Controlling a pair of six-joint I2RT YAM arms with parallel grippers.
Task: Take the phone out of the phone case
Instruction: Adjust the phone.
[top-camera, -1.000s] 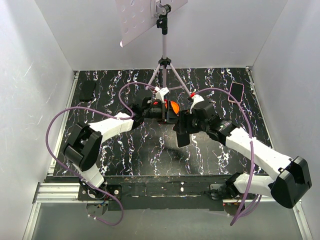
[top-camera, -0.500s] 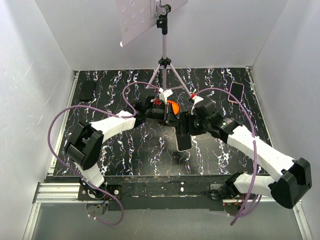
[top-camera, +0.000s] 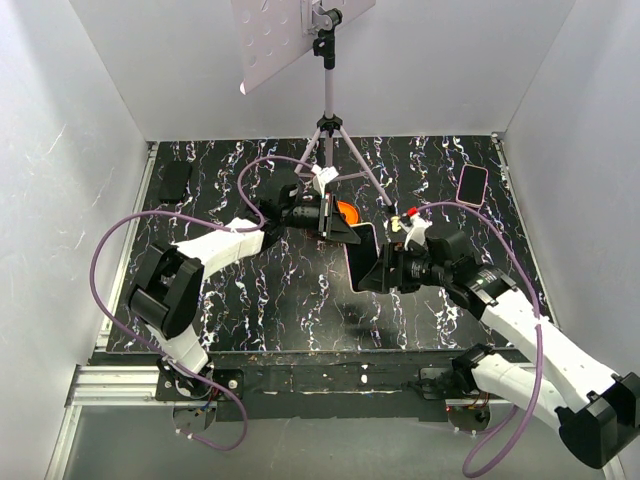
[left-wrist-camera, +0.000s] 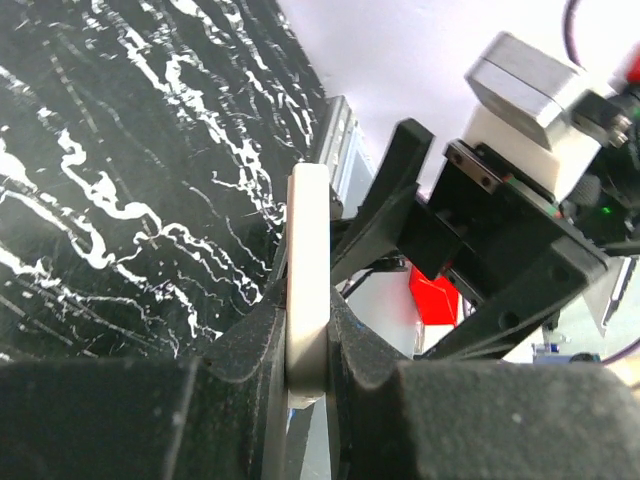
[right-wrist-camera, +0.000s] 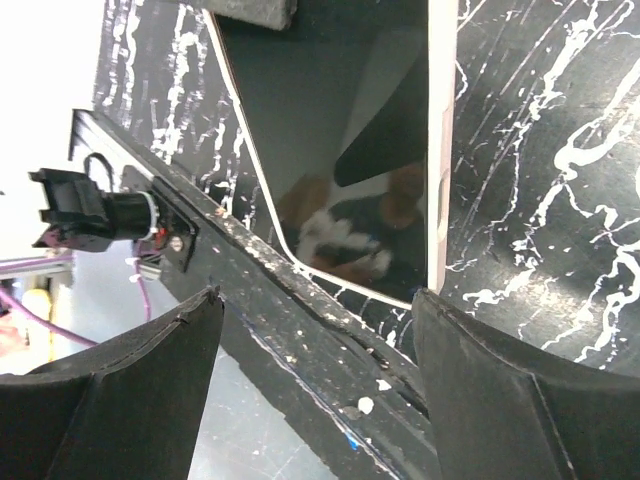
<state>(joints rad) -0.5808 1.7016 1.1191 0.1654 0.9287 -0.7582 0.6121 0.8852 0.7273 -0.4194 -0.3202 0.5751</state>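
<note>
The phone, its case not distinguishable, is held aloft at frame centre, pinched by its pale edge in the clamped left gripper, presumably steadied so the right gripper, spread and empty, can be set against its lower end.

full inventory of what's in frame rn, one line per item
phone: 1, dark screen with pale rim, held up over the table's middle
pink-rimmed phone: 1, pink, far right of the table
flat black object: 1, black, far left corner; type unclear
orange object: 1, orange, by the left hand; type unclear
tripod: 1, grey, far centre
perforated panel: 1, white, atop the tripod
table: 1, black marbled
left hand: 1, black, shut on the phone's edge
right hand: 1, black, open at the phone's near end
</note>
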